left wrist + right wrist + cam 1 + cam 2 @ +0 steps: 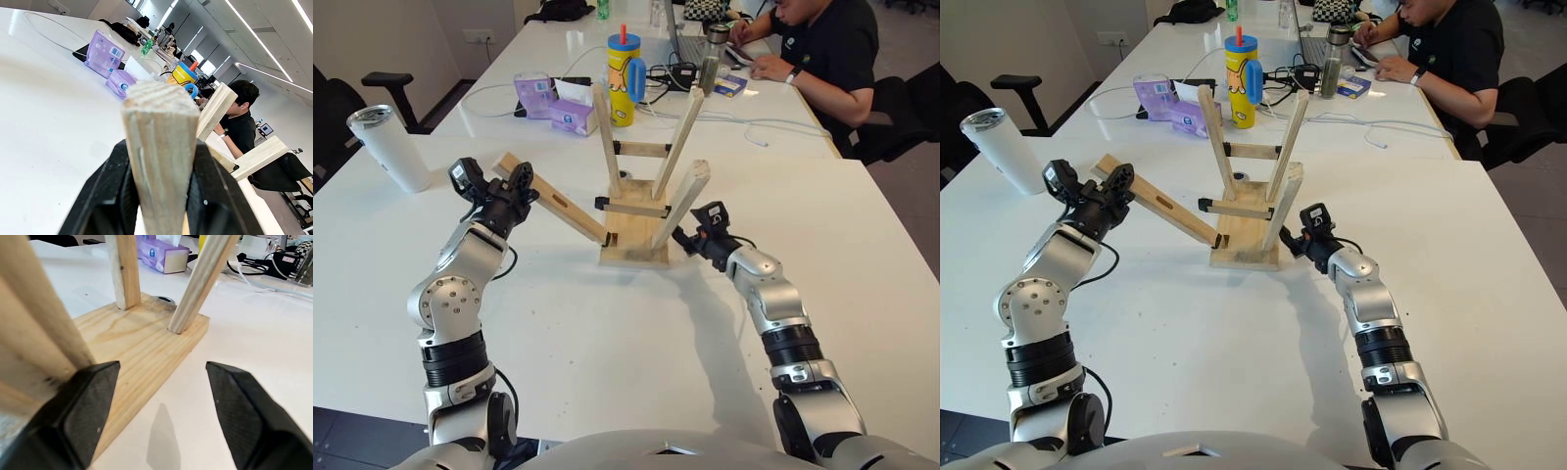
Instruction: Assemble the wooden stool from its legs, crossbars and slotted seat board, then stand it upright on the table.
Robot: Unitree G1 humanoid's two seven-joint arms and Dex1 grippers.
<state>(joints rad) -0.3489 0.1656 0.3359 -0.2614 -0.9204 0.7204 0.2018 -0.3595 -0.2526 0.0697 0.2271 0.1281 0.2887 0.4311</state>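
Observation:
The stool stands upside down: its seat board (634, 251) lies flat on the white table, with two far legs (607, 137) and a near right leg (691, 199) sticking up, one crossbar joining the far legs and another fixed only to the near right leg. A fourth leg (558, 204) slants low to the left from the board. My left gripper (495, 182) is shut on that leg's outer end (159, 127). At the base of the near right leg, my right gripper (689, 238) is open; one of its fingers (83, 401) rests beside the leg and the board (142, 340) lies ahead.
A white tumbler (389, 147) stands at the left. Behind the stool are a yellow cup (624, 78), purple tissue packs (563, 108), a bottle (710, 59) and cables. A person sits at the far right. The near part of the table (607, 352) is bare.

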